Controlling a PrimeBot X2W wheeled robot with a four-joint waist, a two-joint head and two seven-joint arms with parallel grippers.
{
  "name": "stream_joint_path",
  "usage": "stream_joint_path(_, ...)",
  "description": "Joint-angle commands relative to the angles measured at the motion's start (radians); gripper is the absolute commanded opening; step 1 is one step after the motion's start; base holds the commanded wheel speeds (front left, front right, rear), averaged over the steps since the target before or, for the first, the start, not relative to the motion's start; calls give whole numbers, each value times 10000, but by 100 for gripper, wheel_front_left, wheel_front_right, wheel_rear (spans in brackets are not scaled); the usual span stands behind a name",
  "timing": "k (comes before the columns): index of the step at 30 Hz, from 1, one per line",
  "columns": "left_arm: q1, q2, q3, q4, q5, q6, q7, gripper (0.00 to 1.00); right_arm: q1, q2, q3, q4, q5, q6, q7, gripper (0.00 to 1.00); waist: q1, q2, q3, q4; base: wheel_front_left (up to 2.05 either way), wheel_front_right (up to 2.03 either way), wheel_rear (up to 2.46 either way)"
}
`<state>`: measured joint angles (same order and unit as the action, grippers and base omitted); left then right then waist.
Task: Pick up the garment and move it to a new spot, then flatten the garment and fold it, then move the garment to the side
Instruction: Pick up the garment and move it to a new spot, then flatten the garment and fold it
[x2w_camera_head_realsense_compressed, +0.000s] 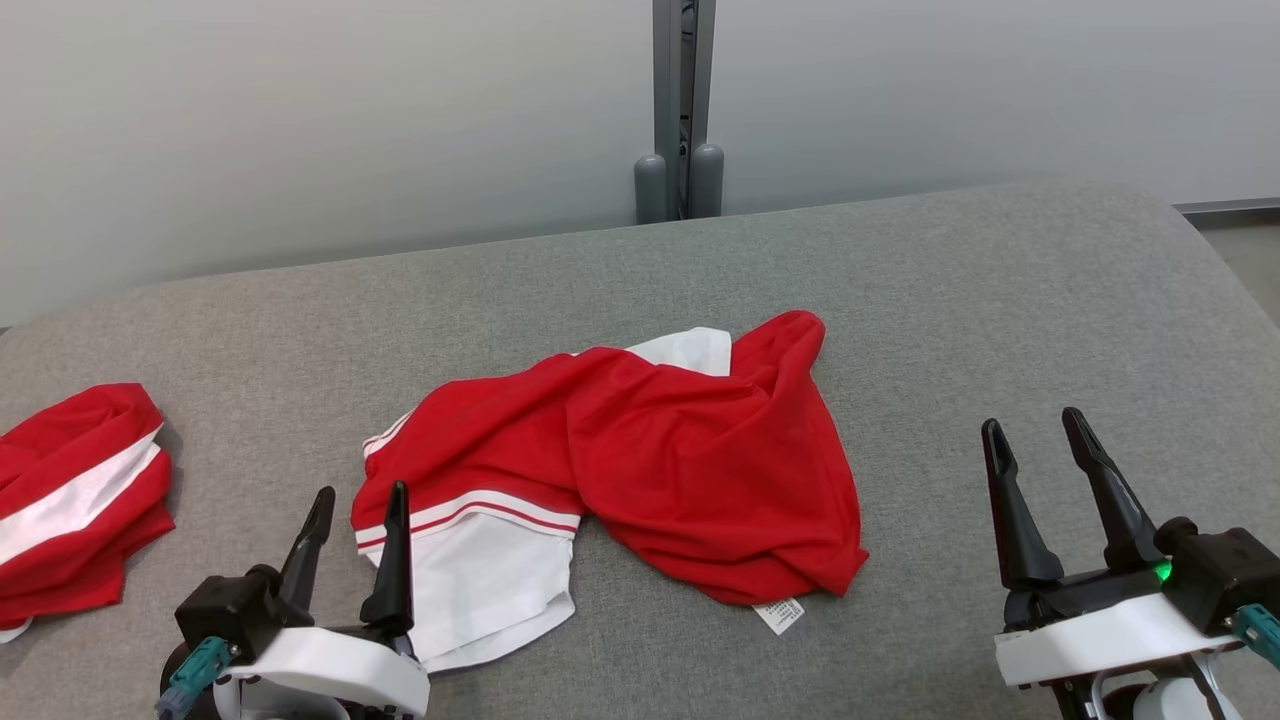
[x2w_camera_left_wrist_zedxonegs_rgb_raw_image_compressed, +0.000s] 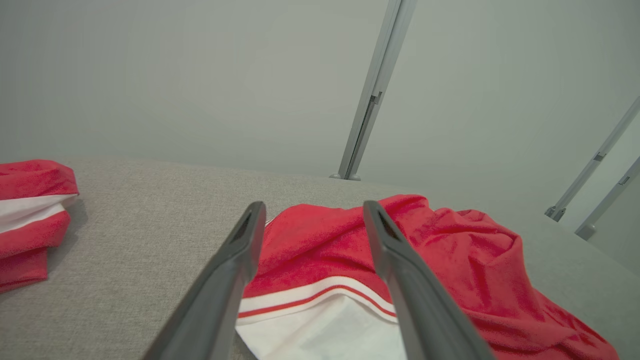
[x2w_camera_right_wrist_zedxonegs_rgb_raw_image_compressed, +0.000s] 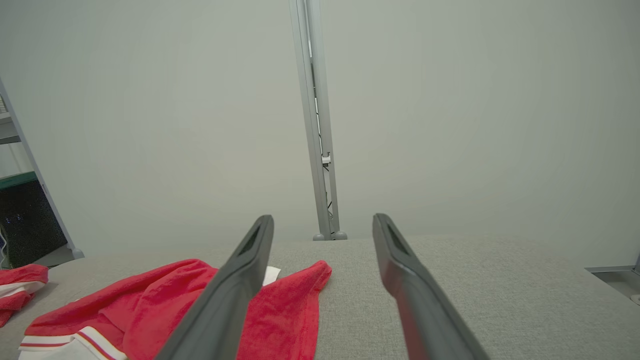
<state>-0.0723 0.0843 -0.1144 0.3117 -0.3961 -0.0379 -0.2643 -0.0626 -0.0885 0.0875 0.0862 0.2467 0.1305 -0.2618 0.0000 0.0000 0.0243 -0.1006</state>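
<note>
We find the garment (x2w_camera_head_realsense_compressed: 650, 470) lying crumpled near the middle of the grey padded surface (x2w_camera_head_realsense_compressed: 1000, 300). Its red cloth is bunched in loose folds, with a white panel (x2w_camera_head_realsense_compressed: 480, 590) at its near left corner and a smaller white patch showing at its far edge. Thin red and white stripes run across where the red meets the near panel. A small white label (x2w_camera_head_realsense_compressed: 779, 615) sticks out from under the near red hem, flat on the padding.

Our left gripper (x2w_camera_head_realsense_compressed: 360, 494) stands right at the garment's near left corner, its two dark fingers spread wide apart and gripping nothing. In the head view one finger overlaps the edge of the white panel; we cannot tell whether it touches the cloth. In the left wrist view the fingers frame the striped band, with the cloth lying beyond and below them.

Our right gripper (x2w_camera_head_realsense_compressed: 1033, 422) is well apart from the garment, to its right, over bare padding. Its fingers are likewise spread wide and empty, and a green light (x2w_camera_head_realsense_compressed: 1163, 572) glows at its base.

At the surface's left edge lies a second red and white cloth (x2w_camera_head_realsense_compressed: 70, 500), bundled up and well apart from the garment. Behind the surface rises a pale wall (x2w_camera_head_realsense_compressed: 300, 120), with a grey post (x2w_camera_head_realsense_compressed: 683, 100) standing against it at the middle.
</note>
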Motion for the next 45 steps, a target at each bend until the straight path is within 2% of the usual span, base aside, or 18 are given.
stream_joint_path(1,-195,36,47,91,46,-34,1,100,-65,-22,-17,36,42,5,-48,100,0,0,-3,11,0,0,0)
stream_joint_path(7,-270,-33,-199,780,-362,-240,668,100,-98,-16,50,159,98,5,-48,100,0,0,6,54,0,0,0)
stream_joint_path(12,-438,-69,-322,996,-460,-207,859,100,-75,-131,274,509,200,5,-48,100,0,0,88,127,0,0,0)
stream_joint_path(18,-609,-31,-393,1019,-434,-174,828,100,-441,-396,1030,2518,818,5,160,100,0,0,115,357,0,0,0)
stream_joint_path(22,-577,-35,-492,951,-447,-191,809,100,-1047,-511,1963,3742,2086,4,905,100,0,0,121,713,0,0,0)
stream_joint_path(26,-528,-55,-568,845,-447,-143,807,100,-1382,-532,2033,4422,2606,4,1257,100,0,0,183,932,0,0,0)
stream_joint_path(32,-546,-54,-644,757,-498,-100,824,100,-2045,-236,1839,5720,3142,5,2401,100,0,0,307,1393,0,0,0)
stream_joint_path(37,-575,-20,-663,760,-562,-92,792,100,-2230,-222,1956,6046,3279,5,2441,100,0,0,360,1707,0,0,0)
stream_joint_path(38,-576,-13,-664,772,-574,-94,783,100,-2272,-228,1970,6061,3296,5,2378,89,0,0,370,1744,0,0,0)
stream_joint_path(39,-573,-6,-667,784,-575,-96,775,100,-2309,-236,1963,6060,3310,5,2284,35,0,0,376,1770,0,0,0)
stream_joint_path(40,-566,2,-671,791,-572,-94,773,100,-2314,-251,1964,6075,3328,5,2209,0,0,0,379,1791,0,0,0)
stream_joint_path(45,-487,17,-690,765,-634,-35,776,100,-2369,-381,2087,5878,3286,5,1671,0,0,0,391,1751,0,0,0)
